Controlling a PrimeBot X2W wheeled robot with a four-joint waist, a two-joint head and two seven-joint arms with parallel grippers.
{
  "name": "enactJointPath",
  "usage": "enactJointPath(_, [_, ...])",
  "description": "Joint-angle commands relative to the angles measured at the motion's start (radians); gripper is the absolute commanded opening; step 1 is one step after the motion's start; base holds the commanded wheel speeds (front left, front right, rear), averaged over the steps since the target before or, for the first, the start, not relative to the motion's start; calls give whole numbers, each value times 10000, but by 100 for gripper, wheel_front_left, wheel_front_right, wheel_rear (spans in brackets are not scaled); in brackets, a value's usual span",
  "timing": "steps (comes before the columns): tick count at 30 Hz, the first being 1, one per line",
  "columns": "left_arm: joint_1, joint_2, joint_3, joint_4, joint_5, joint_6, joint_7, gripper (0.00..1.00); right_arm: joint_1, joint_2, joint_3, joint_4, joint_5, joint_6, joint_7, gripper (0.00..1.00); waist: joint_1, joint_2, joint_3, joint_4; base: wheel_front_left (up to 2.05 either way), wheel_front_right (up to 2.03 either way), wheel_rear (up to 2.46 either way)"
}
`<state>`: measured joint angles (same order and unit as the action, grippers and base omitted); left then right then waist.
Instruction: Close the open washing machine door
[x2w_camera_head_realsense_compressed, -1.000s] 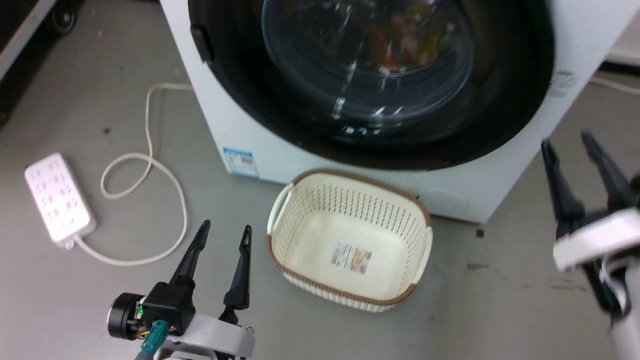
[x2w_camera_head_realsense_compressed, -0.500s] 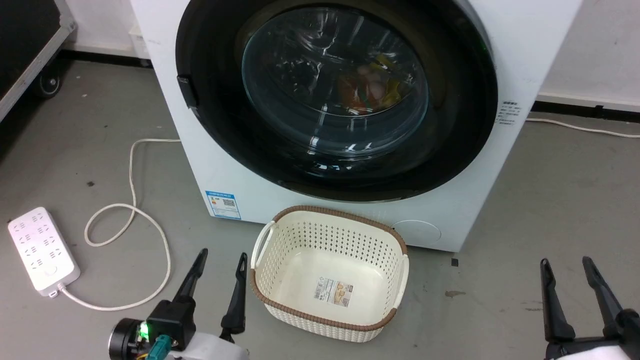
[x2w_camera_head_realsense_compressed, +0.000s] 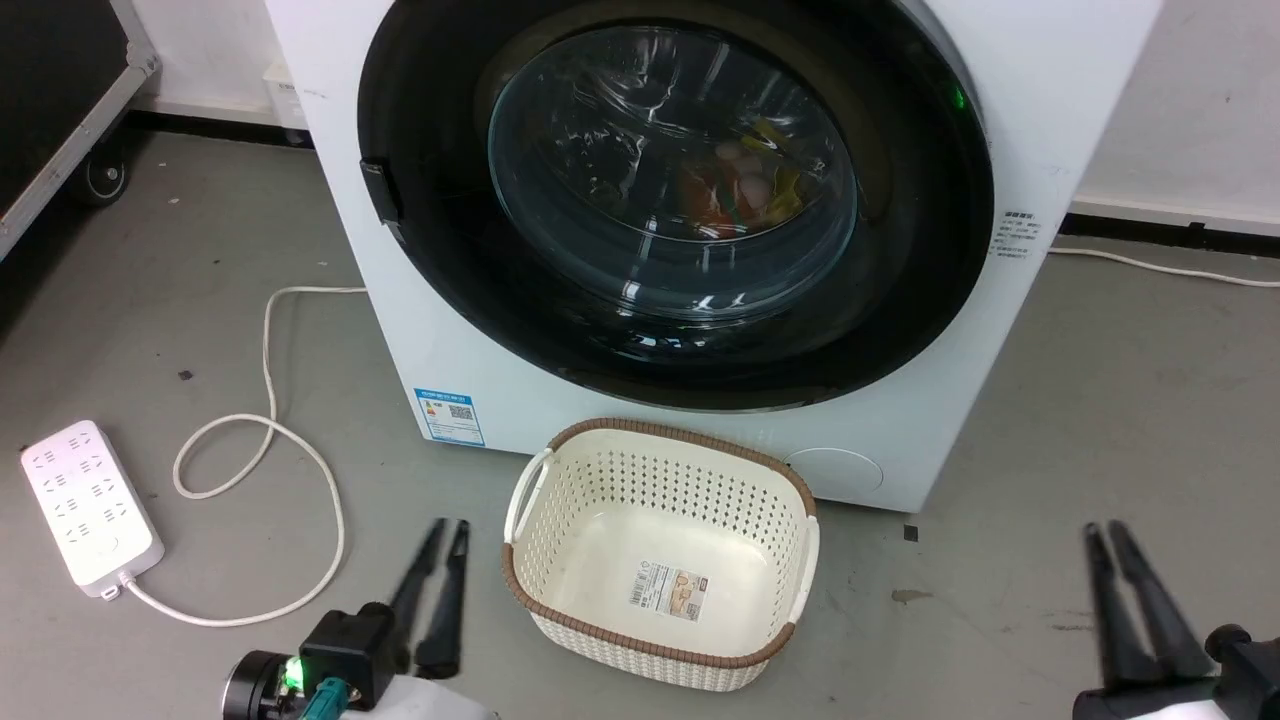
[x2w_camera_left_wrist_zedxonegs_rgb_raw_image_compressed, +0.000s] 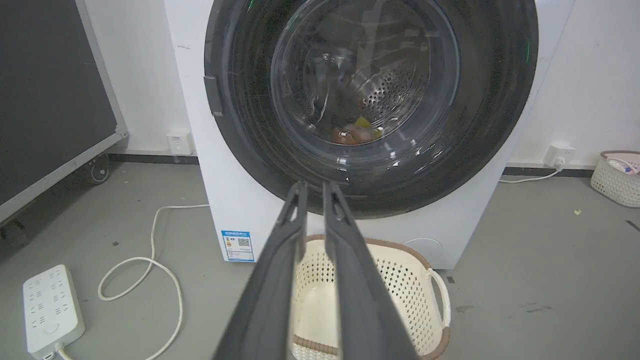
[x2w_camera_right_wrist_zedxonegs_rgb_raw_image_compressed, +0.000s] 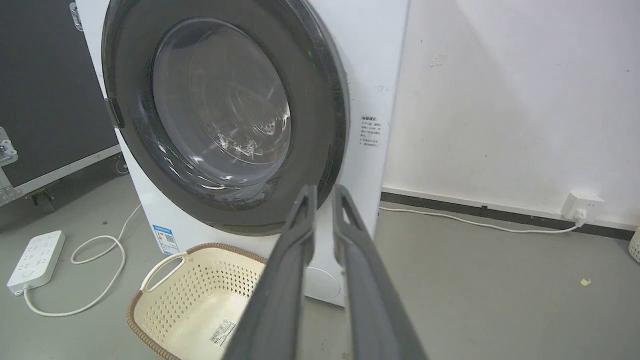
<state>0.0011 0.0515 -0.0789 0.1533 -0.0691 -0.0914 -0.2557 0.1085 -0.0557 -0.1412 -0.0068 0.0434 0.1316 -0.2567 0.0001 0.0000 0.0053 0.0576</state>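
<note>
Head view: the washing machine door (x2w_camera_head_realsense_compressed: 440, 250) lies flat in the round recess of the washing machine (x2w_camera_head_realsense_compressed: 400, 340), with coloured laundry showing behind its glass. A blue sticker (x2w_camera_head_realsense_compressed: 449, 416) low on the front carries a QR code; its print is too small to read, as is the small label (x2w_camera_head_realsense_compressed: 1018, 235) on the machine's side. The cream basket (x2w_camera_head_realsense_compressed: 660, 432) stands just in front, with a barcode label (x2w_camera_head_realsense_compressed: 675, 590) on its floor. The left gripper (x2w_camera_head_realsense_compressed: 450, 524) and right gripper (x2w_camera_head_realsense_compressed: 1104, 528) hang above the floor, apart from the door, each with its 2 fingers drawn nearly together and nothing between them. Half a second earlier both pairs stood spread wide; door and basket have not moved.

Left wrist view: the left gripper (x2w_camera_left_wrist_zedxonegs_rgb_raw_image_compressed: 315, 187) points at the door (x2w_camera_left_wrist_zedxonegs_rgb_raw_image_compressed: 370, 75), a slim gap between its fingers, empty. The sticker (x2w_camera_left_wrist_zedxonegs_rgb_raw_image_compressed: 238, 245) is still illegible. A white power strip (x2w_camera_left_wrist_zedxonegs_rgb_raw_image_compressed: 50, 310) lies on the floor.

Right wrist view: the right gripper (x2w_camera_right_wrist_zedxonegs_rgb_raw_image_compressed: 324, 190) shows the same narrow, empty gap. The door (x2w_camera_right_wrist_zedxonegs_rgb_raw_image_compressed: 220, 115) sits against the machine's front; the side label (x2w_camera_right_wrist_zedxonegs_rgb_raw_image_compressed: 371, 132) has several lines of unreadable print.
</note>
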Motion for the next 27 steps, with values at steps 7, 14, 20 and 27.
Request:
enactJointPath(7, [-1, -1, 44, -82, 37, 49, 137, 0, -58, 3, 80, 4, -23, -1, 138, 0, 0, 0, -3, -31, 0, 0, 0])
enactJointPath(14, [-1, -1, 88, -168, 76, 100, 281, 0, -119, 6, 158, 7, -48, -1, 282, 0, 0, 0, -6, -63, 0, 0, 0])
enactJointPath(20, [-2, -2, 126, -242, 109, 144, 403, 0, -171, 9, 226, 11, -69, -1, 405, 0, 0, 0, -8, -91, 0, 0, 0])
enactJointPath(27, [-2, -3, 170, -328, 148, 195, 547, 0, -232, 12, 305, 15, -93, -2, 549, 0, 0, 0, -11, -123, 0, 0, 0])
